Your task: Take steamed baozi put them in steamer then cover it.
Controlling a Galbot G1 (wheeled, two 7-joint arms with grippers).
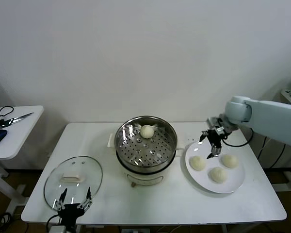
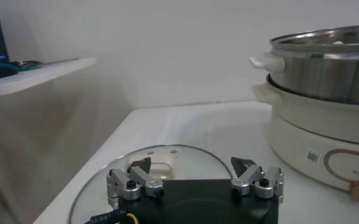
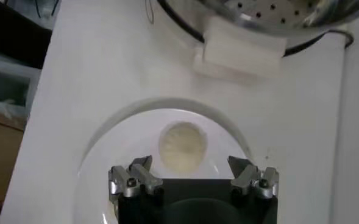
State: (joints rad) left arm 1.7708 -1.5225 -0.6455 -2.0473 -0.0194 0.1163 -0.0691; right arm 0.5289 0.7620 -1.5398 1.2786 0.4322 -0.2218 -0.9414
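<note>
The left gripper (image 1: 74,200) is parked wide open and empty over the near rim of the glass lid (image 1: 72,180). Farther off, 3 baozi (image 1: 197,163) are seen on the plate (image 1: 233,186) in the head view, with the right gripper (image 1: 211,144) spread wide and empty above them. 1 baozi (image 1: 147,131) lies in the steamer (image 1: 146,143); only 1 plate bun (image 3: 183,145) appears in the right wrist view, below its jaws.

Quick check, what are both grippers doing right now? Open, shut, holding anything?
Left gripper: open, empty, over the glass lid.
Right gripper: open, empty, above a baozi on the plate.
</note>
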